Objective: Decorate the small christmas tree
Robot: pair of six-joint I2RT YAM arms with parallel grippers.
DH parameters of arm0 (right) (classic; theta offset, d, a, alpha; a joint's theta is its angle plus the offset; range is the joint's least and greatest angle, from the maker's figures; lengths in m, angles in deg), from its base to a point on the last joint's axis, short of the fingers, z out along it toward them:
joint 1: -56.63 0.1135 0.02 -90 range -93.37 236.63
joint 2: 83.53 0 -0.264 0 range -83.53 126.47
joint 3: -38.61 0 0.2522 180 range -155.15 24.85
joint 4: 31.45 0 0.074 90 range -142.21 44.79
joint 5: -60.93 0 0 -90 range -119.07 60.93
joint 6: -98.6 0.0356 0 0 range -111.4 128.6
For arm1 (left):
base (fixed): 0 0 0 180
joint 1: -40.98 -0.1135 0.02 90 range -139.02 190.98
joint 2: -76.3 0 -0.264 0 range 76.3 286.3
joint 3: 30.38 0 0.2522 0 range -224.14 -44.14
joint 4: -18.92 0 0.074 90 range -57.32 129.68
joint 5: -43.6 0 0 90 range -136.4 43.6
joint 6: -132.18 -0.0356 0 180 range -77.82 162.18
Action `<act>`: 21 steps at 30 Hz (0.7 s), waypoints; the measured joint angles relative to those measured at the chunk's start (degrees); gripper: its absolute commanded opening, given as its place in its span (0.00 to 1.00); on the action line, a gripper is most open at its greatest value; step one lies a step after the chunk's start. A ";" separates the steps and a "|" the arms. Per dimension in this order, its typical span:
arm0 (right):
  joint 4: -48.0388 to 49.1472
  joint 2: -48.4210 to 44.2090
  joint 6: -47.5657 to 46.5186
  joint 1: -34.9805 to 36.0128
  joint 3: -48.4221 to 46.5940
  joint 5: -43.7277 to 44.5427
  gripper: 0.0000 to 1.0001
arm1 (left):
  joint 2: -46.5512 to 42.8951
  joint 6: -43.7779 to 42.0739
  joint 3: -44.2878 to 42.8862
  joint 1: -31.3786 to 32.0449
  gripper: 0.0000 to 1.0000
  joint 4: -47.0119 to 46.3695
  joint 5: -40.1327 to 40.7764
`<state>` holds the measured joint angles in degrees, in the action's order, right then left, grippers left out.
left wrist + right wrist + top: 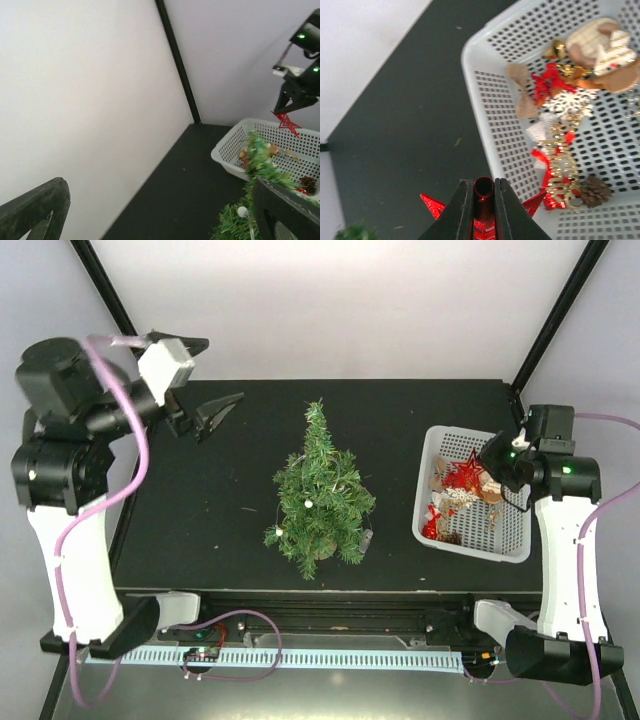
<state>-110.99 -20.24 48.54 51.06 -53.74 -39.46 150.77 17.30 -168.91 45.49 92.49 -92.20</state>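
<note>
- My right pincer [482,186] was clamped tight on the stem of a red glitter star [466,473], over the white basket [424,502] at the right of the overhead frame.
- My left pincer [222,372] gaped wide and held nothing, up at the upper left.
- The small christmas tree [322,495] stood upright mid-frame on the black worktop [220,510], well apart from both pincers.
</note>
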 measured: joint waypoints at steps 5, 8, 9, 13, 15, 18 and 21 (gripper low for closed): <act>-2.78 -0.04 0.04 1.44 -7.21 -5.33 0.10 | -9.05 -1.55 8.37 0.46 0.99 -9.07 -4.98; -4.59 0.24 0.09 3.19 -12.48 -8.31 0.10 | -11.39 -2.47 10.12 1.29 0.99 -12.74 -7.56; -4.96 0.31 0.09 3.74 -13.79 -8.96 0.10 | -11.54 -2.71 10.32 1.46 0.99 -13.66 -8.39; -7.43 1.01 0.57 8.24 -21.29 -11.23 0.10 | -11.82 -4.09 12.57 2.16 0.99 -16.13 -11.08; -8.68 1.75 0.94 11.69 -25.29 -11.89 0.10 | -11.98 -4.94 13.46 2.75 0.99 -16.65 -12.02; -10.45 3.39 1.53 17.38 -30.77 -12.66 0.11 | -12.26 -7.17 14.71 4.98 0.99 -16.98 -13.11; -11.89 5.75 2.40 22.43 -35.74 -12.90 0.10 | -12.59 -12.87 14.69 9.44 0.99 -15.56 -12.26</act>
<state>-122.88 -14.49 50.95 73.49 -89.47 -52.36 138.18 4.42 -154.22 54.93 76.93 -104.46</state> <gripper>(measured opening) 0.108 0.989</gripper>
